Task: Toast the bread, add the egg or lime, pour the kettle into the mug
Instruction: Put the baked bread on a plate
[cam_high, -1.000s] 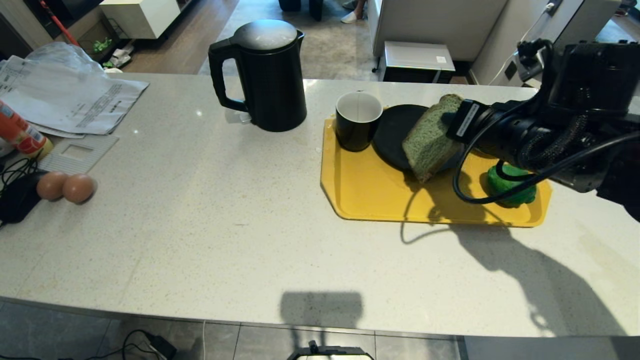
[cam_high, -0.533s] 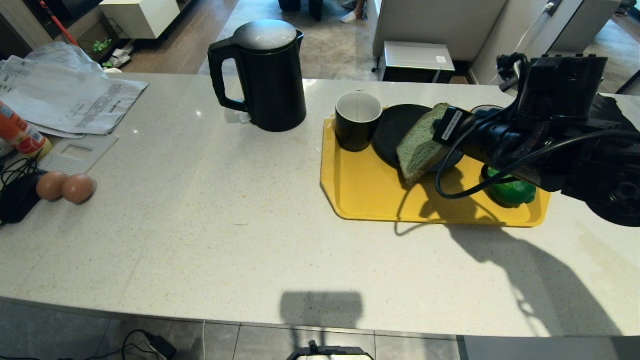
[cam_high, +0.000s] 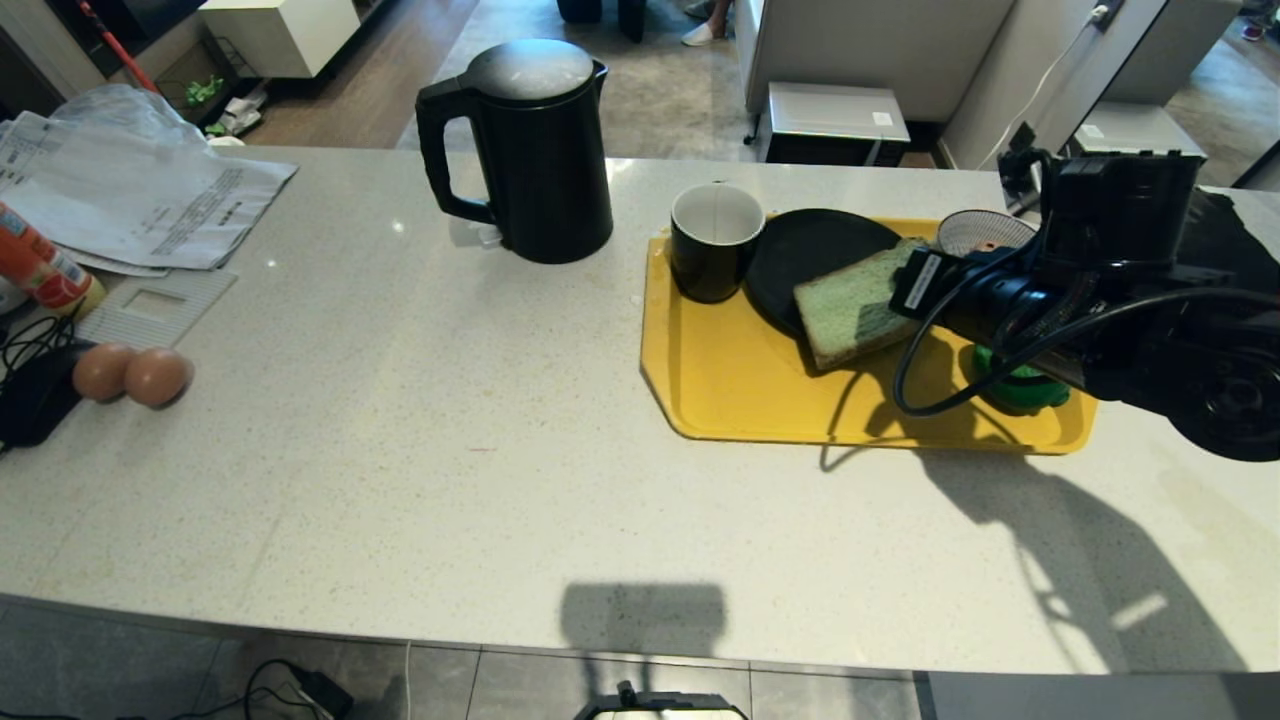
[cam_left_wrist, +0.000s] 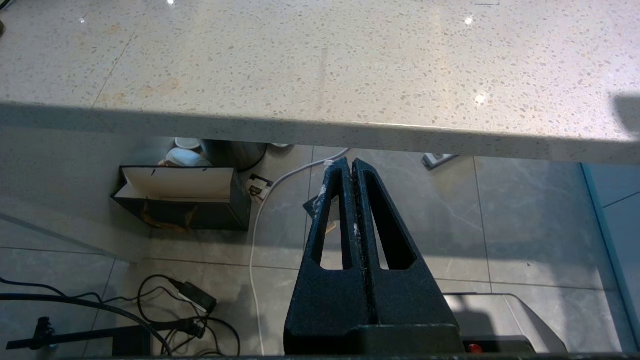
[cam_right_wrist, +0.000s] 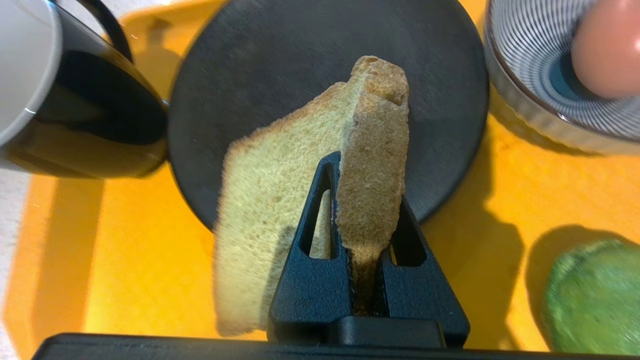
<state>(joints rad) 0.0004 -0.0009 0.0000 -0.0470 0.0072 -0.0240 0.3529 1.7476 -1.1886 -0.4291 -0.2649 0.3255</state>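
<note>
While my right hand (cam_right_wrist: 367, 235) is clamped on the crust edge of the bread (cam_right_wrist: 310, 200), I want to lay the slice down flat on the black plate (cam_right_wrist: 280, 65). The slice hangs just above the plate and the yellow tray (cam_high: 740, 390), and part of it sticks out past the plate's rim toward the open tray. I think the good way is to slide it a bit more over the middle of the plate, bring it down softly until it rests there, and only then let go. If I let go too soon, it may tip off the rim onto the tray.

I need to watch the mug (cam_high: 716, 242) too. It stands on the tray, touching or almost touching the plate, so a wide swing could bump it.

The bread is a thick, square-ish slice. It looks pale green from the head view, with a darker crust, and the inside looks soft and spongy. My hand squeezes it thin where it grips.

Near my hand on the tray there is also a striped bowl (cam_right_wrist: 550, 100) with an egg (cam_right_wrist: 607, 50) in it, and the bumpy green lime (cam_right_wrist: 590, 295) lies by the tray's near corner. The tall black kettle (cam_high: 530, 150) stands on the desk (cam_high: 450, 450), apart from the tray, on my left. Two more eggs (cam_high: 130, 373) lie far off at the left side.

My left hand (cam_left_wrist: 354, 172) is pressed shut with nothing in it, parked above and just off the edge of the desk.
</note>
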